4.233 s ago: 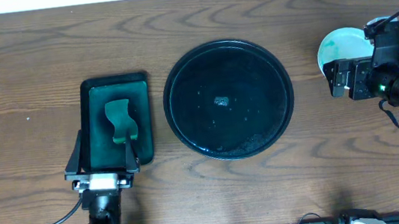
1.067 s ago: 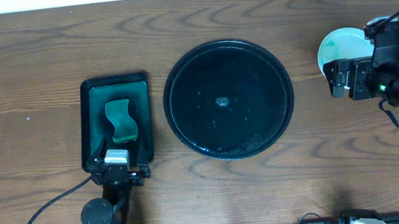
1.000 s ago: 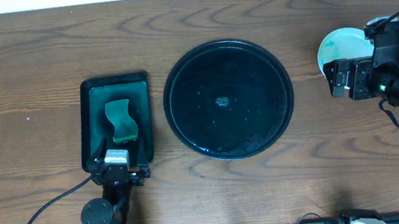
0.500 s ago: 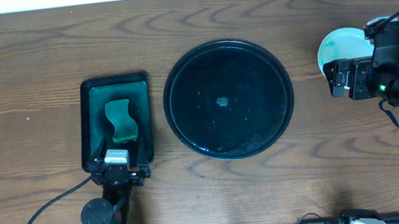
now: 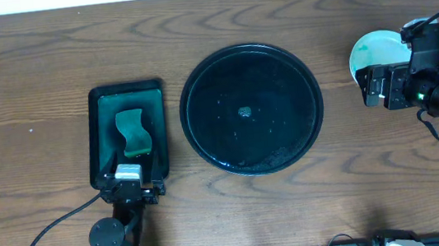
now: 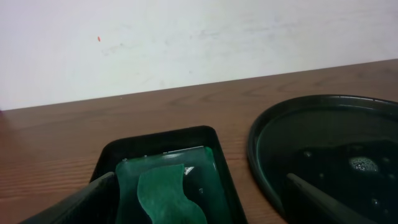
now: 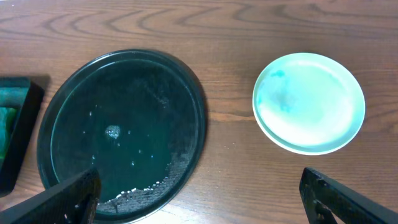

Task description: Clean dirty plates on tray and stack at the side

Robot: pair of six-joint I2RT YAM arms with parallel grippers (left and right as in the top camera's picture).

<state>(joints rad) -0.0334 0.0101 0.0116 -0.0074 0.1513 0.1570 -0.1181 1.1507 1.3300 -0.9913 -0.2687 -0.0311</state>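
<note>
A plate, small, round and pale mint, is seen on the brown wooden table at about 2 o'clock from the large round black tray with a raised rim, well apart from it. At least one plate can be made out in the right wrist view; how many there are in all cannot be told. A faint green tint is seen on the plate towards 10 o'clock. No plate lies on the black tray; only a small pale speck at its middle and scattered pale flecks near its 6 o'clock rim are seen.

At 9 o'clock from the black tray, just beside it, the smaller dark green rectangular tray is found, with a wavy green sponge lying in it.

The left gripper is seen at the 6 o'clock edge of the green tray, its fingers spread wide and nothing held between them. Some four seconds earlier it was higher up and a little further left; over the last second no shift is seen. The sponge has been left where it was.

The right gripper is held near the plate at about 5 o'clock from it, fingers wide apart and empty, its place unchanged across all the pictures.
</note>
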